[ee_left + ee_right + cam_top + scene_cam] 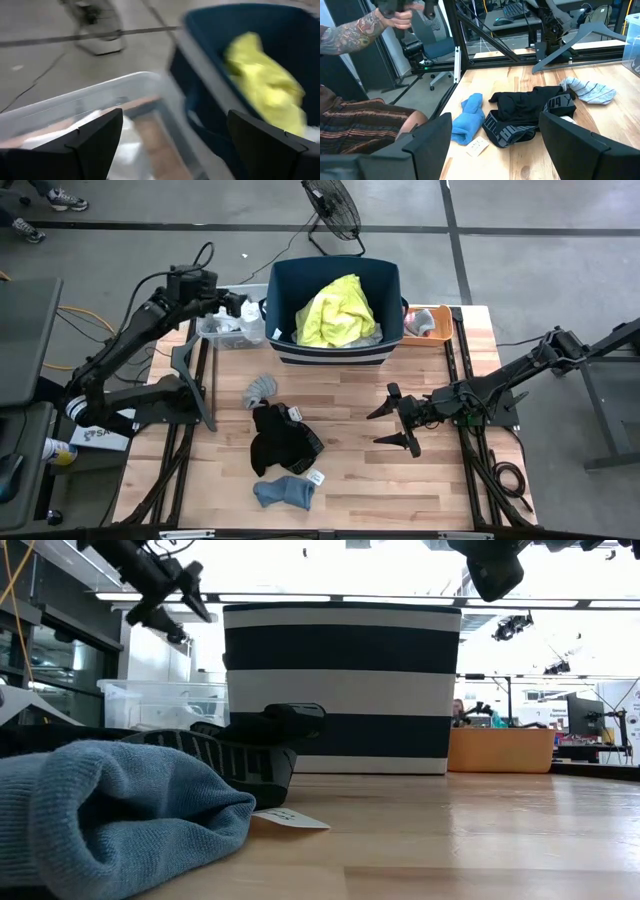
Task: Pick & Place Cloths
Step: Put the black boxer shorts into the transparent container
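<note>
High view: yellow shirt [338, 312] lies in tub [290, 352]; three garments remain on tabletop [440, 490]. Left pincer [243, 306] and right pincer [396, 427] gape wide, empty.

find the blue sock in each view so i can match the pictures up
High view: blue sock lies low on the table, left of centre, just below the black garment.
Low view: blue sock fills the lower left foreground, with the black garment behind it.
Left wrist view: not in it.
Right wrist view: blue sock lies left of centre, beside the black garment.
Shared landmark: the black garment next to it.
</note>
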Available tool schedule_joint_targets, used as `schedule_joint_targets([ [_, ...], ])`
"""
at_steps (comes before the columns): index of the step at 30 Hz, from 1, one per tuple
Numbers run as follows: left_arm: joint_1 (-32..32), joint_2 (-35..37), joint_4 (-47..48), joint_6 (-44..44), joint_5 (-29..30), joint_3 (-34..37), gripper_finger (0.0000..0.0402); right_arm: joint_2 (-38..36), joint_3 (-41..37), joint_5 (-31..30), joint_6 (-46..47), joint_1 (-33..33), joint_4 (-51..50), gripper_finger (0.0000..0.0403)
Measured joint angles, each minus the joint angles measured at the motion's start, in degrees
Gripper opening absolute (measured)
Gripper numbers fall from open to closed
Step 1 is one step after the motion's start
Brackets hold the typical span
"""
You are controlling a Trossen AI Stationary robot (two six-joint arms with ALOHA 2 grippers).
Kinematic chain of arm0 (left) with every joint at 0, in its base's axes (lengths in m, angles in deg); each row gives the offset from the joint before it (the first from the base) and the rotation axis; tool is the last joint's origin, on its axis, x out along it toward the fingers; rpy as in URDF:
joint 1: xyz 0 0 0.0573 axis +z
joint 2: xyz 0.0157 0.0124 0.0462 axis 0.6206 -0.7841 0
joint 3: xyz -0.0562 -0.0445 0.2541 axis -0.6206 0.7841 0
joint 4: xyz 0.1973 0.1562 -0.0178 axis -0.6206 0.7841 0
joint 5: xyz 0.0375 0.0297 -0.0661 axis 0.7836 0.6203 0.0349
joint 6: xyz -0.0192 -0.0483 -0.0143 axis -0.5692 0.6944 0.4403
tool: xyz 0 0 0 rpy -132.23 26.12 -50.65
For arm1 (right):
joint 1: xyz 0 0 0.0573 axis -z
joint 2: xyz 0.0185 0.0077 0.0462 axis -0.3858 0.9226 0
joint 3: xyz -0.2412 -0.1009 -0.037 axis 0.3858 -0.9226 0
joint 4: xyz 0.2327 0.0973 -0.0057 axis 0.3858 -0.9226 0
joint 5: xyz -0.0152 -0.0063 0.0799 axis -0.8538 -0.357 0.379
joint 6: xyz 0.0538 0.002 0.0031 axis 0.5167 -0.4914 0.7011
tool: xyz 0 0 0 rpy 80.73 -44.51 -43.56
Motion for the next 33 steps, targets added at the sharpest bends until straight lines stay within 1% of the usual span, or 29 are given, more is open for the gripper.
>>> schedule_joint_targets([
  [3, 0.0, 1.8, 0.1, -2.4, -5.4, 0.0, 0.0351, 0.0, 0.0, 0.0, 0.0, 0.0, 0.0, 0.0291],
  [9, 0.0, 5.7, 0.5, -5.0, -9.6, 0.0, 0.0351, 0.0, 0.0, 0.0, 0.0, 0.0, 0.0, 0.0291],
  [15, -0.2, 8.6, 0.6, -6.8, -18.2, 0.0, 0.0351, 0.0, 0.0, 0.0, 0.0, 0.0, 0.0, 0.0291],
  [17, -1.7, 8.8, 0.5, -7.2, -19.4, 0.0, 0.0351, 0.0, 0.0, 0.0, 0.0, 0.0, 0.0, 0.0291],
  [21, -7.1, 8.6, 0.6, -8.8, -18.8, 0.0, 0.0351, 0.0, 0.0, 0.0, 0.0, 0.0, 0.0, 0.0291],
  [23, -10.7, 8.2, 0.5, -9.7, -17.1, 0.0, 0.0351, 0.0, 0.0, 0.0, 0.0, 0.0, 0.0, 0.0291],
  [29, -22.7, 6.4, 0.9, -10.2, -9.0, 0.0, 0.0351, 0.0, 0.0, 0.0, 0.0, 0.0, 0.0, 0.0291],
  [33, -29.9, 5.6, 2.9, -11.4, -5.8, 0.0, 0.0351, 0.0, 0.0, 0.0, 0.0, 0.0, 0.0, 0.0291],
])
